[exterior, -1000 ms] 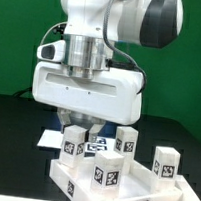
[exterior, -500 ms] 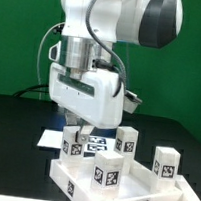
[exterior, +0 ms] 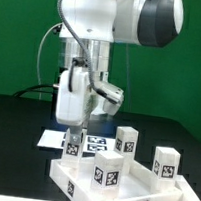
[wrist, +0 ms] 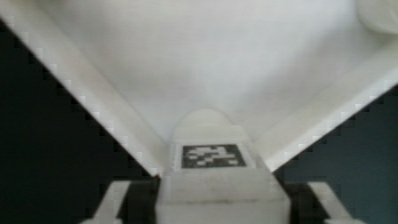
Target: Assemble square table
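- Your gripper is clamped on a leg, one finger each side, tag facing the wrist cam.
- Ext. view: that held leg stands upright at the tabletop far corner, toward the view's left.
- Three other legs stand upright on the tabletop: one central, one at back, one toward the view's right.
- Marker board lies flat just behind the tabletop.

Black table carries tabletop and marker board.
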Robot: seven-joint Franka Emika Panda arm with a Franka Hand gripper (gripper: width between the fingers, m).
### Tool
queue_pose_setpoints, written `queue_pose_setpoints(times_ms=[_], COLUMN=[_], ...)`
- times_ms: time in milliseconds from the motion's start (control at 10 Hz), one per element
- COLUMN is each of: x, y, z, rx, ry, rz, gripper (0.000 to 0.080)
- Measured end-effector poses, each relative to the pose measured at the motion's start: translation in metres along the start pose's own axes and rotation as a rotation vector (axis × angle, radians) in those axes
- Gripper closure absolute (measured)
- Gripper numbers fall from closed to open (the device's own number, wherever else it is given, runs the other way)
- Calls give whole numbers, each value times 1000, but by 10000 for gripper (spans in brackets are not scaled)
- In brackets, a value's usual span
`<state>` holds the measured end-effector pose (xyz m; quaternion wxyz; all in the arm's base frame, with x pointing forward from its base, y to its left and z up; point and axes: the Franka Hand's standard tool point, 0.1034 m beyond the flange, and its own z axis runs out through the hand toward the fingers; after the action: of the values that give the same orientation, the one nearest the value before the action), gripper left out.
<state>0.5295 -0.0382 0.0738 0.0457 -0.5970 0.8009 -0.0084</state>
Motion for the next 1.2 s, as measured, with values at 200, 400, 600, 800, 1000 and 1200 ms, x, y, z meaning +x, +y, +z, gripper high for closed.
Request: queue_pose_setpoints(times_ms=[200,400,600,800,1000,1200], x=[0,0,-2,-1,-1,3], y=[0,0,1,0,0,-2], z=[0,0,0,1,0,0], rx=[-1,-5,-12,-12,-18,-27], ry=[0,8,10,11,15,31], rz=[-31,-257,-579,-661,-854,-1209], gripper=[509,241,177,158,151,151])
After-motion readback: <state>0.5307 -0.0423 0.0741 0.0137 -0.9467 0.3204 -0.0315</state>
